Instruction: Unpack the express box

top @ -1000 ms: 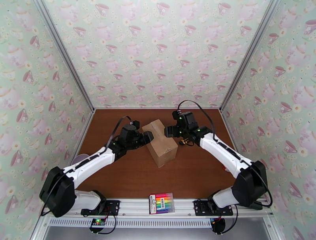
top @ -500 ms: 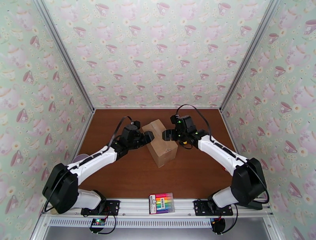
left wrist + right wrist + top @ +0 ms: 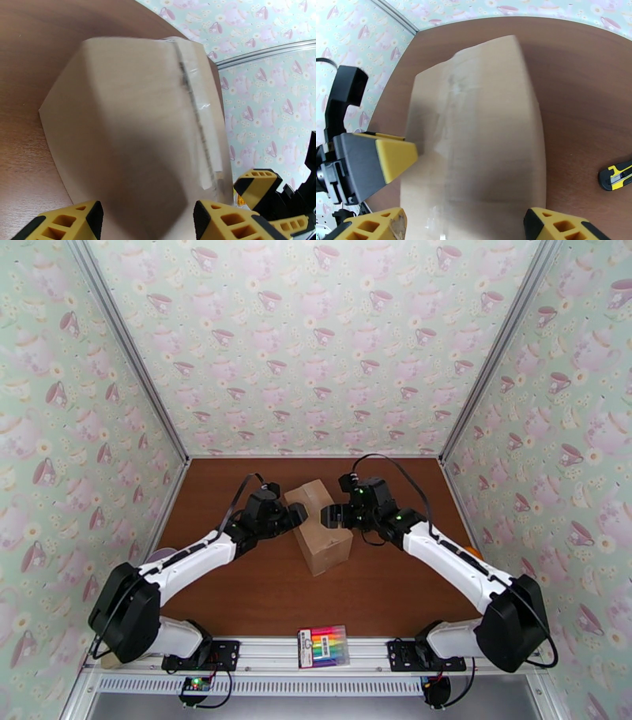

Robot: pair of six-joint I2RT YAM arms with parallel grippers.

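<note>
Left pincer [image 3: 295, 515] and right pincer [image 3: 329, 516] straddle the express box [image 3: 325, 545]; whether they clamp it, I cannot tell. Uneven squeezing could twist it.

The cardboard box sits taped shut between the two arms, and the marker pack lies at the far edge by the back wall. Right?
Not quite. The marker pack lies at the near edge, on the rail between the arm bases, as the top external view shows. The cardboard box does sit taped shut between the two arms.
</note>
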